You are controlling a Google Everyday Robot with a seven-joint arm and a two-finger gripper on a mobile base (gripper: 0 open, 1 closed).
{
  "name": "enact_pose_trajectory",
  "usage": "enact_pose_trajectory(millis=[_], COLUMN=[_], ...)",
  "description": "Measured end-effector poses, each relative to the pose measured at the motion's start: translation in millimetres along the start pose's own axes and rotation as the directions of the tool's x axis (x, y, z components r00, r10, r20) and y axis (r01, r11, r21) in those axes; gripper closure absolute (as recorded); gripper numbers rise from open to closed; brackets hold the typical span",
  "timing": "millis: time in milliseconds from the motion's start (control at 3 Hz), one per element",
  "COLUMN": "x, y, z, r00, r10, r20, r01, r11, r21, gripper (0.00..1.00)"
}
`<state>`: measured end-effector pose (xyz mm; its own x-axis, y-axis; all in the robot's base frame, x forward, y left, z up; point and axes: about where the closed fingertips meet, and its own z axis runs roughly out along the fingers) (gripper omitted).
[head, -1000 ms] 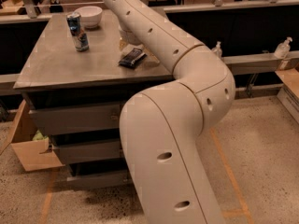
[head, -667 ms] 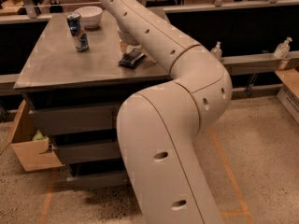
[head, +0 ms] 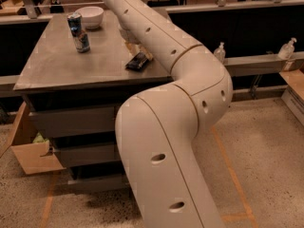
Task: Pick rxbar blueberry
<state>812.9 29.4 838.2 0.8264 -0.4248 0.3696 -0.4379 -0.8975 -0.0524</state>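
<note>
The robot's arm [head: 190, 75] fills most of the view: it rises from the bottom edge, bends at an elbow at approx. 3 o'clock of centre, then runs up-left across the grey table [head: 57, 65] twd. 11 o'clock. The gripper [head: 133, 47] sits low over the table's right part, mostly hidden behind the arm's forward link; only a pale bit shows, so whether it is wide, narrow or holding anything cannot be told. The rxbar blueberry [head: 139, 61] lies flat on the table top near the front-right corner, at approx. 5 o'clock of the gripper and just beside it; it looks to lie under the gripper, but contact can't be made out. A blue and silver drink can [head: 79, 33] stands upright at approx. 10 o'clock of the bar, well apart from it. A white bowl [head: 90, 16] sits just beyond the can, at its 1 o'clock, near the table's far edge. Below the table top are dark drawer fronts [head: 71, 122]. A cardboard box [head: 29, 148] sits on the floor at the table's 8 o'clock. Two pump bottles [head: 219, 52] [head: 288, 47] stand on a ledge at 3 o'clock.
</note>
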Motion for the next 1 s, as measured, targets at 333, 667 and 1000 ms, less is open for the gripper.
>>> enact_pose_trajectory(millis=[333, 667, 1000], x=[0, -3, -3], y=[0, 23, 57], z=[-1, -18, -62], r00=[1.0, 0.99, 0.931], r10=[0.0, 0.107, 0.269], r20=[0.0, 0.087, 0.246], r01=[0.0, -0.112, -0.315], r11=[1.0, 0.9923, 0.9337], r21=[0.0, 0.054, 0.17], gripper=[1.0, 1.0, 1.0])
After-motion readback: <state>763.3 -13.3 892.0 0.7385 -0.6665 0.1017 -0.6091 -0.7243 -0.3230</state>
